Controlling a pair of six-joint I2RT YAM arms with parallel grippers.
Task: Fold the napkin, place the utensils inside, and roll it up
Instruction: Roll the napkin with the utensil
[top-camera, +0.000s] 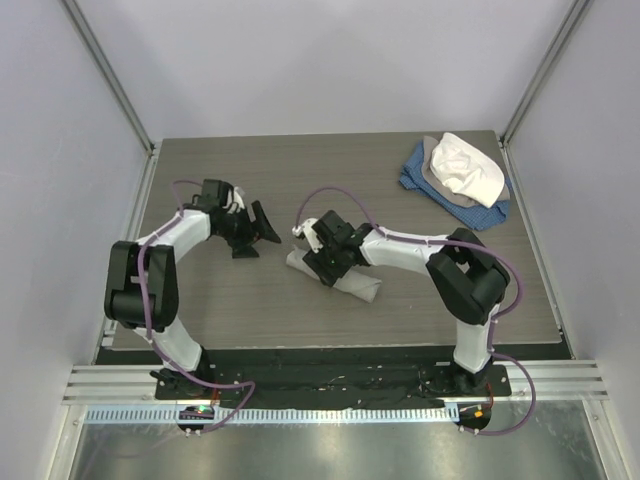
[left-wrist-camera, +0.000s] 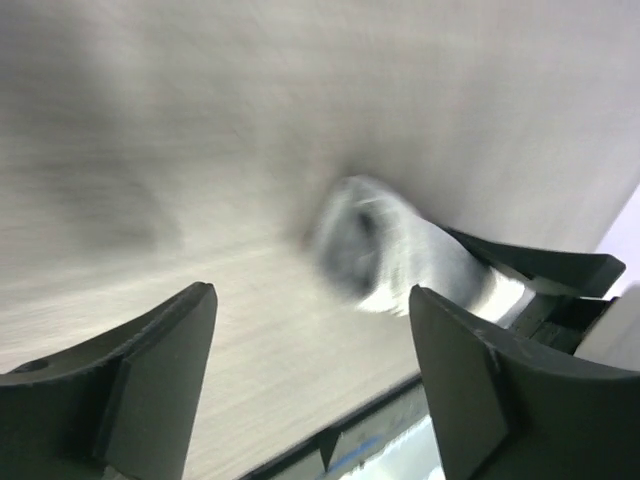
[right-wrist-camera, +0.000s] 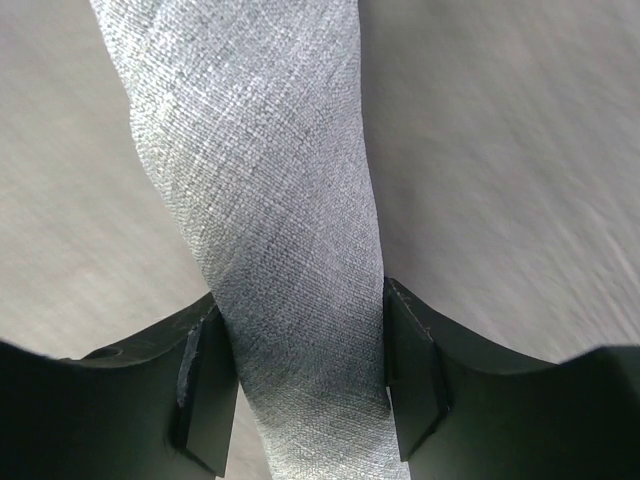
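Our right tool (right-wrist-camera: 310, 385) grips the napkin (right-wrist-camera: 270, 180), pads pressed to both sides of the tight roll, which lies slantwise in the middle of the bench (top-camera: 250, 305). We judge the hold is there to keep it from unwinding. No spoon shows, and we cannot tell whether it sits inside. Our left tool (left-wrist-camera: 312, 365) stands open and empty, near the roll's left end and aimed at it. Bare bench lies all around the roll. The near edge is well apart, and the cloth heap (top-camera: 458, 175) sits off in the far right corner.
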